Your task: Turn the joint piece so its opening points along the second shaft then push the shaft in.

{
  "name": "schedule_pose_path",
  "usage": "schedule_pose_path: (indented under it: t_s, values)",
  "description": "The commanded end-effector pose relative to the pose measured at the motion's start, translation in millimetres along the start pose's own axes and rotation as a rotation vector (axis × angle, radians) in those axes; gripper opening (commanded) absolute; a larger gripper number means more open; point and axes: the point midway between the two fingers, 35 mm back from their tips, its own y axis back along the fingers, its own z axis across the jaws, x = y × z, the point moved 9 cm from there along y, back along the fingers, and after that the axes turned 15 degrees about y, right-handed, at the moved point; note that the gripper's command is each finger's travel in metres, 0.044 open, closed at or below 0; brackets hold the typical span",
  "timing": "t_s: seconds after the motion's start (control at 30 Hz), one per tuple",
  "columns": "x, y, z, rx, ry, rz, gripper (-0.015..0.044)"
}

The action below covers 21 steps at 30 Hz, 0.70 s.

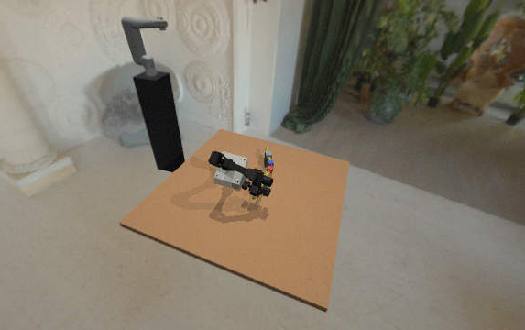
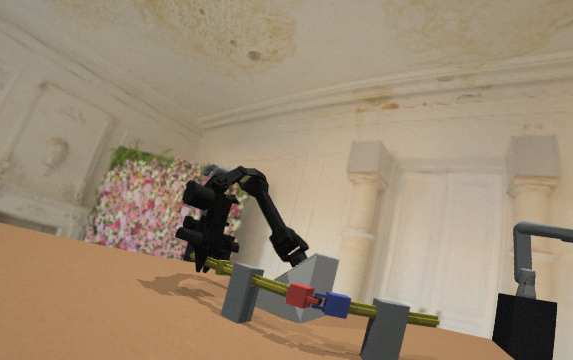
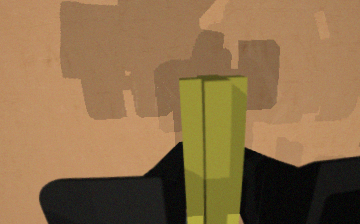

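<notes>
Fingers of the gripper (image 1: pixel 255 194) (image 2: pixel 203 266) (image 3: pixel 213 167) clamped on the second shaft (image 1: pixel 267 174) (image 2: pixel 271 284) (image 3: pixel 217 125), near its free end. Exterior view, left to right: grip, near block (image 2: pixel 242 292), red joint piece (image 1: pixel 269 169) (image 2: pixel 299 295), blue yoke (image 1: pixel 270 163) (image 2: pixel 337 305), far block (image 2: pixel 387 327). Yoke end sits nearest the tabletop's (image 1: pixel 299 229) (image 2: pixel 66 300) (image 3: pixel 21 150) upper edge in top view. Shaft looks stiff, light; likely slides if pushed straight, binds if skewed. Tail hold seems right; release once it stops.
</notes>
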Motion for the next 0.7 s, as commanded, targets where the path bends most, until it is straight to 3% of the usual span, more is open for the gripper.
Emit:
schedule_pose_path:
  t_s: [0.0,0.67]
  values:
    - [7.0,-0.6,2.1,-0.001,0.0,0.004,0.0]
    - [36.5,-0.6,9.9,-0.001,0.0,0.005,0.0]
